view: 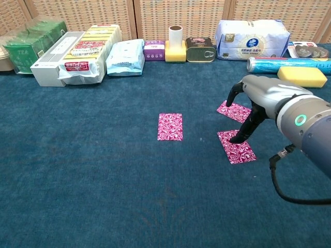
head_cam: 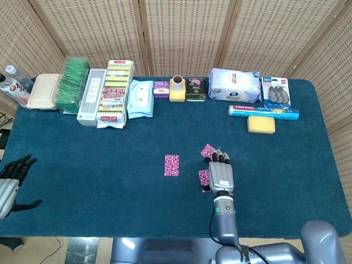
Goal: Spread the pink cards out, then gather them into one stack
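Three pink patterned cards lie apart on the blue cloth. One card [head_cam: 171,165] [view: 170,126] sits alone at centre. A far right card [head_cam: 207,149] [view: 234,110] and a near right card [head_cam: 203,178] [view: 236,147] flank my right hand [head_cam: 221,174] [view: 257,99]. That hand hovers palm down over the gap between these two, fingers apart and holding nothing. Its thumb tip hovers above the near card's far edge in the chest view, while its fingers arch above the far card. My left hand [head_cam: 11,183] hangs at the table's left edge, fingers spread and empty.
Along the far edge stand boxes and packets: green tea packs [head_cam: 73,85], a white box [head_cam: 91,96], sponges [head_cam: 115,92], wipes [head_cam: 140,99], a tin [head_cam: 196,89], a tissue pack [head_cam: 235,85], a foil roll [head_cam: 263,110] and a yellow sponge [head_cam: 260,125].
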Controlling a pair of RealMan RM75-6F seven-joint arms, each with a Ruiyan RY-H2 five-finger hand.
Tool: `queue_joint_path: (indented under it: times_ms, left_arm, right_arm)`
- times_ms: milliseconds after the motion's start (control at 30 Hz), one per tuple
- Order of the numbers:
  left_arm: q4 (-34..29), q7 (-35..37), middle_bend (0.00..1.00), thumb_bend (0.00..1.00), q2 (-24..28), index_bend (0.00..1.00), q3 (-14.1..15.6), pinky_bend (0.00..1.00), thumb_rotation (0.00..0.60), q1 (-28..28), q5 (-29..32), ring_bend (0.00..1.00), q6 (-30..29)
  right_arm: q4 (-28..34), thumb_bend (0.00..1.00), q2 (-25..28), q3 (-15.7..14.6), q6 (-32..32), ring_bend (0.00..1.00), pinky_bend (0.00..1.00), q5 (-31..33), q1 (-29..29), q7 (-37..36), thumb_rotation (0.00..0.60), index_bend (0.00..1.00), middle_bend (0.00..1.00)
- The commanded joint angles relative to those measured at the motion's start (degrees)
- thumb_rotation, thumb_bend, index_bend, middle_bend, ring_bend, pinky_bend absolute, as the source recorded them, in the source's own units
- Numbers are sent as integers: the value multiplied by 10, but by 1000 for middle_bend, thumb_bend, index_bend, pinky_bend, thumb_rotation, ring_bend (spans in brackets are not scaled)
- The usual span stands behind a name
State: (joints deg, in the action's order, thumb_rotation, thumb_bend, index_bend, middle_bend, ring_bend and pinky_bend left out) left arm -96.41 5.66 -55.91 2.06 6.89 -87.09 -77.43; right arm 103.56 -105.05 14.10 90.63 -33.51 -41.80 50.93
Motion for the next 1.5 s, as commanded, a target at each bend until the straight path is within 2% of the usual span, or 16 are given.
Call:
queue_joint_path:
  times_ms: [33,433,500,733,1133,1500]
  left_arm:
    - [0,0,0,33,0,0,0,35,600,0,0,0,1]
    - [-1,-4,0,33,-1,0,-3,35,600,5,10,0,10]
    - [-2,-7,0,33,-1,0,-3,35,600,6,11,0,12]
    - [-3,-6,0,33,-1,0,-4,35,600,7,15,0,16]
    - [-2,-2,0,33,1,0,-6,35,600,11,22,0,23]
    - [-4,-12,0,33,-1,0,-6,35,600,11,24,0,24]
  right_arm:
    - [-29,24,-5,22,-14,27,64,10,-6,5,600,295,81]
    - [-166,43,-46,93,-55,27,68,53,-25,-3,600,290,81]
    - [-205,54,-62,113,-67,27,68,63,-36,-7,600,290,82]
    - [-276,70,-93,144,-94,27,71,78,-58,-6,600,290,86]
    - [-306,73,-105,165,-110,27,72,95,-62,-5,600,290,90]
    - [-316,101,-105,167,-119,33,73,97,-55,-9,600,304,104]
